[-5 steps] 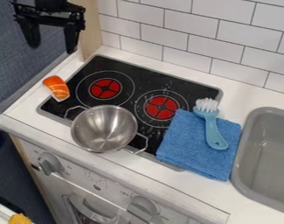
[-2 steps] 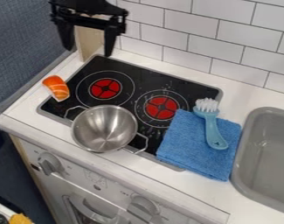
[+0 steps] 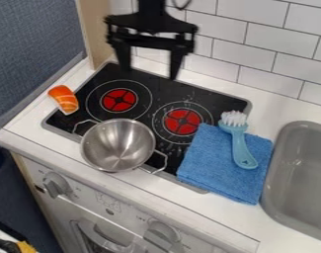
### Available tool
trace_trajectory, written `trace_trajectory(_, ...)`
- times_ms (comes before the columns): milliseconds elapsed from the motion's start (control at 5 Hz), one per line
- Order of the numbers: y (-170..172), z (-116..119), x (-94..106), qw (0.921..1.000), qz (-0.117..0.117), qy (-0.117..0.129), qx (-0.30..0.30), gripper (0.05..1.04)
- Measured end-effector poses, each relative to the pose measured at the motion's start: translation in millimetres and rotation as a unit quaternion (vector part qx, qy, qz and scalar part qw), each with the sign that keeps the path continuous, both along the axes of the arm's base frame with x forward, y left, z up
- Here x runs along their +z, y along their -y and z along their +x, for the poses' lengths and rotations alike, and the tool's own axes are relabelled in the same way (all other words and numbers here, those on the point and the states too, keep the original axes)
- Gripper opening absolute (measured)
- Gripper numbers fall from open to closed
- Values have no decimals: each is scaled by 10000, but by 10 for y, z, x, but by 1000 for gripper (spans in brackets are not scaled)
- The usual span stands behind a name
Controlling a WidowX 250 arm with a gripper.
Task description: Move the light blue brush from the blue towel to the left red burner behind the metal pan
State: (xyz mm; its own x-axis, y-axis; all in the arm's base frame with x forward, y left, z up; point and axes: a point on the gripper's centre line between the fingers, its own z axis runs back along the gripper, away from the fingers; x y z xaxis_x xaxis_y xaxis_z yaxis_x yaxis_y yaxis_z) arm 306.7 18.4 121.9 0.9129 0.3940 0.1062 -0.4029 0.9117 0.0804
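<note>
The gripper [image 3: 150, 73] is positioned above the rear part of the cooktop [image 3: 164, 93], jaws spread apart, unloaded. The metal pot [image 3: 116, 146] overlaps the cooktop's front edge, its handle just beside the blue towel [image 3: 215, 160].

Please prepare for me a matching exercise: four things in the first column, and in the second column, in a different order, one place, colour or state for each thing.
Things
1. Metal pot
2. Gripper
3. Scrub brush
4. Toy food piece

Place, colour or state
A. Lies on the folded blue cloth
B. Orange with pale stripes
C. Empty, with a wire handle on each of two sides
D. Open, in the air over the back of the stove top

Right pairs: 1-C; 2-D; 3-A; 4-B
</note>
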Motion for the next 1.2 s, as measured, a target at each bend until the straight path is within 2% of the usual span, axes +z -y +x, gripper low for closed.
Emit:
trace_trajectory(200,302,56,-94,9995,-314,49,0,1001)
trace_trajectory(400,514,168,-244,9996,-255,-107,64,1001)
trace_trajectory(600,621,219,-328,9992,-373,-55,106,1001)
trace_trajectory(800,766,306,-390,9998,-187,-62,-20,1001)
trace_trajectory(1000,841,365,-544,9998,-161,-142,-26,1001)
trace_trajectory(1200,891,436,-646,9998,-28,-174,-41,1001)
